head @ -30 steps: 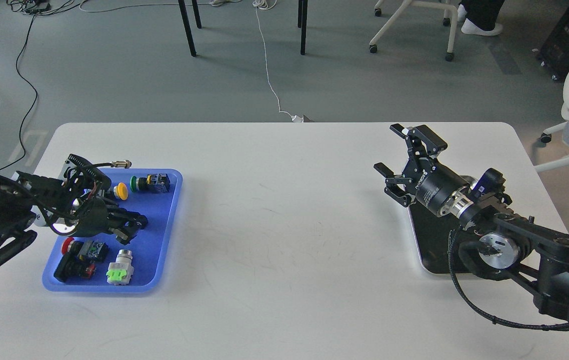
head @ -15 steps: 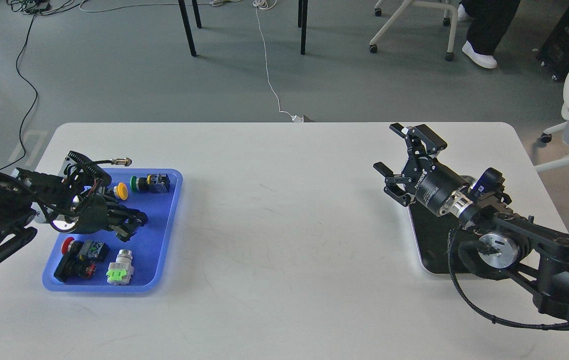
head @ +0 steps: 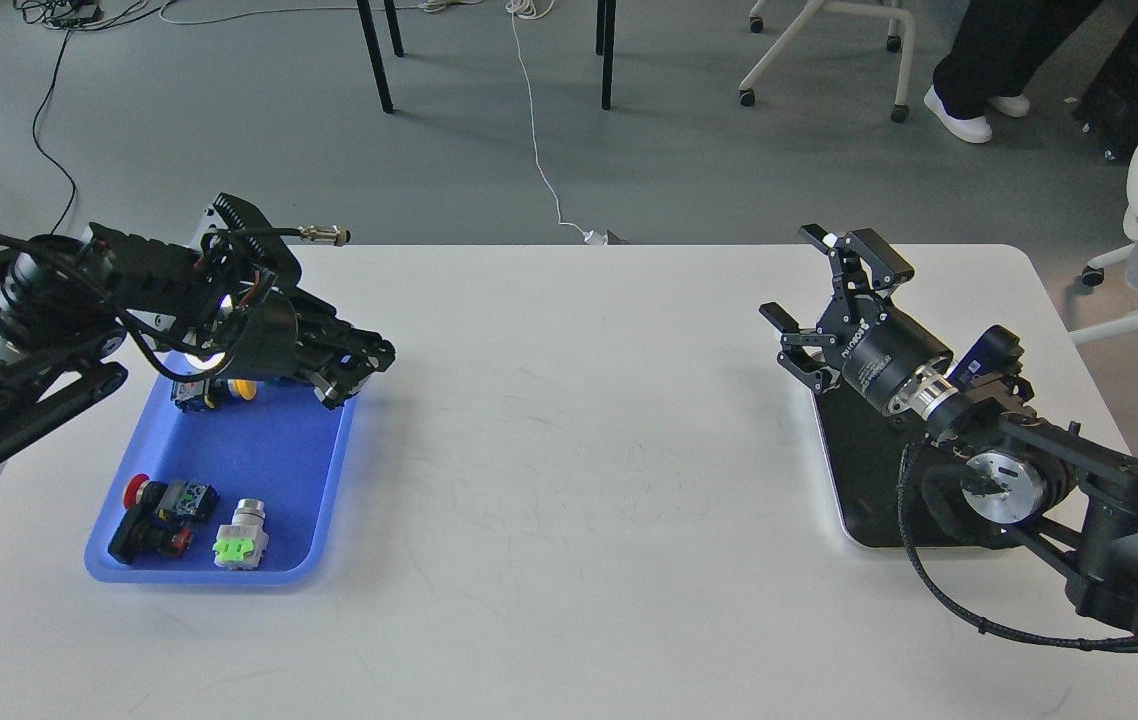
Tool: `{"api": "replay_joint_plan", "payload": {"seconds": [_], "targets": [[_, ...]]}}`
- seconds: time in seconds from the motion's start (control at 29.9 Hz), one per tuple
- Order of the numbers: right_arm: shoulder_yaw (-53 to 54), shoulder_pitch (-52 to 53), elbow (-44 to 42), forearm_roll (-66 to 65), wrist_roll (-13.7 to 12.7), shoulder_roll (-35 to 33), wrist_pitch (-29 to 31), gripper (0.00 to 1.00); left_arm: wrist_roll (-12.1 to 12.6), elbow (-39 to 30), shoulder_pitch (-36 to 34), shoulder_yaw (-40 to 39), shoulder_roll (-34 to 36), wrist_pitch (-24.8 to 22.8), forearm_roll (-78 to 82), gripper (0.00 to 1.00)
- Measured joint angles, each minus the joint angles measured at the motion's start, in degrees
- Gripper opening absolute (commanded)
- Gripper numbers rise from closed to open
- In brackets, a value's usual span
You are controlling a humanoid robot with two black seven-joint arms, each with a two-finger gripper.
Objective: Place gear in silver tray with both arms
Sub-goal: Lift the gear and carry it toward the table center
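The silver tray (head: 854,480) lies at the right of the white table, and my right arm covers most of it. My right gripper (head: 822,287) hangs over the tray's far left corner with its jaws wide open and empty. My left gripper (head: 357,372) is raised over the far right corner of the blue tray (head: 294,470). Its fingers are dark and close together, with a small pale glint between them. I cannot make out a gear there or anywhere else in view.
The blue tray holds a yellow push button (head: 243,389), a red and black switch (head: 154,505) and a green and white switch (head: 239,545). The table's far edge gives onto floor with chair legs and cables.
My left gripper has risen out of the blue tray and moved toward the tray's far right corner. My right gripper has shifted slightly up and to the right, still open.
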Motion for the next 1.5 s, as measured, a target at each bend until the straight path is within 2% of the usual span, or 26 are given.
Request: {"api": "replay_joint_plan", "payload": {"seconds": [0.13,0.3,0.77,0.9,1.14,1.34,1.5], "targets": [[1.12,-0.06,-0.23,3.56,0.0,-0.43,0.0,0.98,-0.01,-0.42,-2.34,1.36,-7.36,-0.01,0.0,0.14],[2.02,-1.17,-0.32,5.33,0.0,-1.74,0.73,0.98,0.0,1.35,-4.71,7.51,-15.11,-0.01,0.0,0.14],[3.22,-3.37,-0.46,6.19,0.0,-5.38,1.68,0.98,0.01,18.6,-5.0,13.92,-36.31,-0.01,0.0,0.15],[3.22,-3.44,-0.47,6.19,-0.01,-5.59,1.68,0.98,0.0,21.47,-4.7,14.09,-39.45,-0.01,0.0,0.15],[3.22,-3.46,-0.46,6.19,-0.02,-5.61,1.68,0.98,0.0,23.33,-4.53,14.15,-40.06,-0.01,0.0,0.2],[3.14,-3.52,-0.36,6.19,-0.02,-5.59,1.68,0.98,0.0,24.08,-4.39,14.59,-39.71,-0.01,0.0,0.37],[3.12,-3.53,-0.25,6.19,-0.02,-5.59,1.68,0.98,0.0,24.27,-4.39,14.63,-39.52,-0.01,0.0,0.67]]}}
